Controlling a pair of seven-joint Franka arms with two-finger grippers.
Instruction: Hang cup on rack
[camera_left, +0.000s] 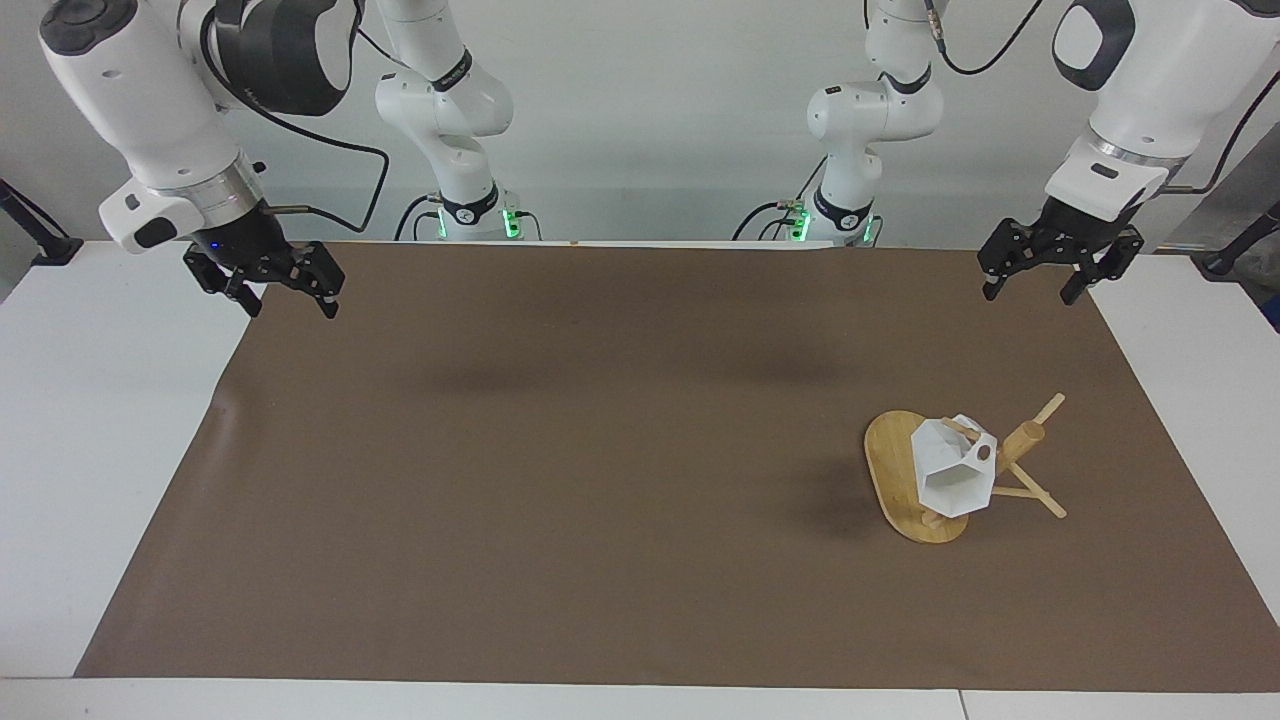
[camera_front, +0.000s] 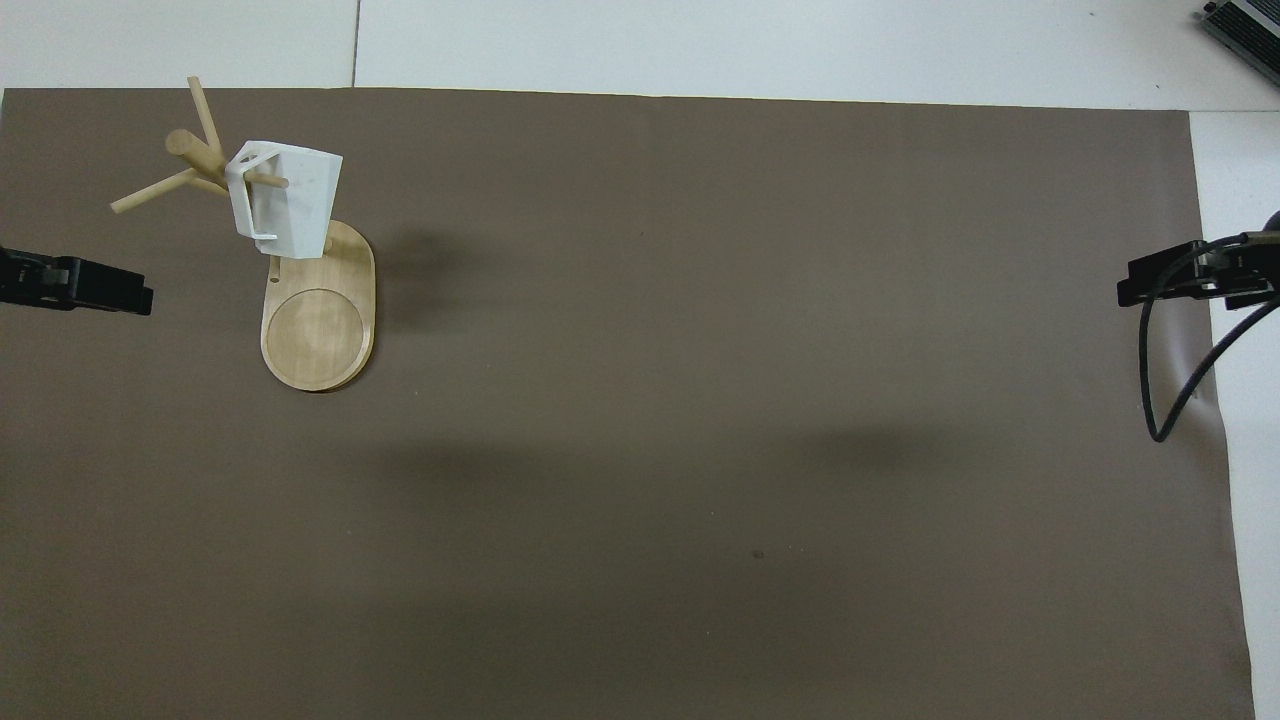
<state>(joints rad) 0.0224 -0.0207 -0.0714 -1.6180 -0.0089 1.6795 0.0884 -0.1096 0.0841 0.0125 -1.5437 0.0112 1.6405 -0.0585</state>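
Both pairs of fingers stand spread and empty: the left gripper (camera_left: 1035, 277) is up over the brown mat's (camera_left: 560, 480) corner, the right gripper (camera_left: 285, 288) waiting at its own end. The small faceted white cup (camera_left: 952, 467) hangs by its blocky handle on a peg of the light bamboo rack (camera_left: 905, 480); it looks light, rigid, probably slick-sided, best taken by handle or rim.

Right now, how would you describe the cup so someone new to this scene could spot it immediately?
Start at the brown mat covering the table and go to the left arm's end, where the bamboo rack stands on its oval base. The cup hangs by its handle from one of the rack's thin pegs. It is the only white, faceted thing among pale wooden sticks.
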